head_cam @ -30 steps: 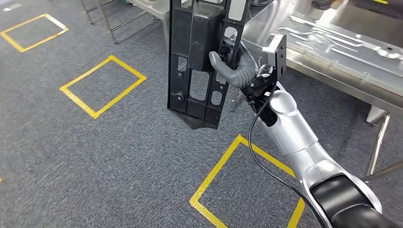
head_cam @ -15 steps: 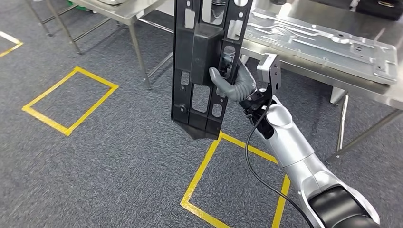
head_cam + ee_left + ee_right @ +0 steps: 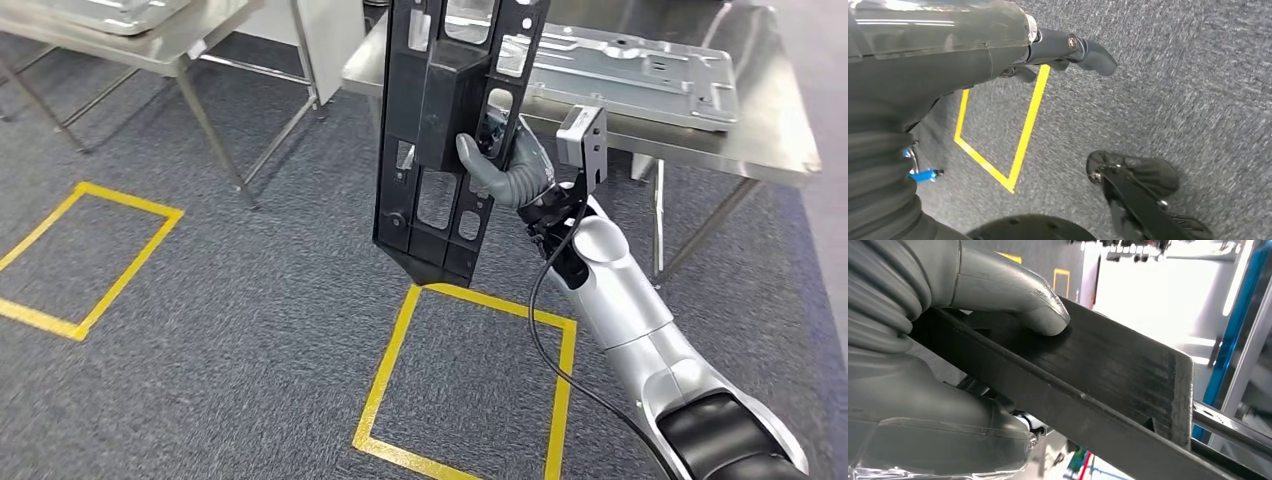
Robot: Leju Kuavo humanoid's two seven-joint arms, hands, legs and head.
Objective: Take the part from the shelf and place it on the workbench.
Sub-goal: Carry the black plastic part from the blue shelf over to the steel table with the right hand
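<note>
Right hand [image 3: 505,165] still gripping part [image 3: 440,140], workbench [image 3: 780,150] further left in view

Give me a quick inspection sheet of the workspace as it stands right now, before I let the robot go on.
Surface: steel workbench ahead on the right; a flat metal panel lies on it.
Job's things: black plastic part held upright in the air, above the floor in front of the workbench, not yet set down.
Clutter: nothing seen on the floor.
Hands: right hand grips the part at mid-height, thumb pressed on it. Left hand hangs over the carpet, holding nothing; its fingers are stretched out open.
Cables: black cable loops loose beside the right forearm.
Surroundings: grey carpet with yellow taped squares; a second steel table on the left.
</note>
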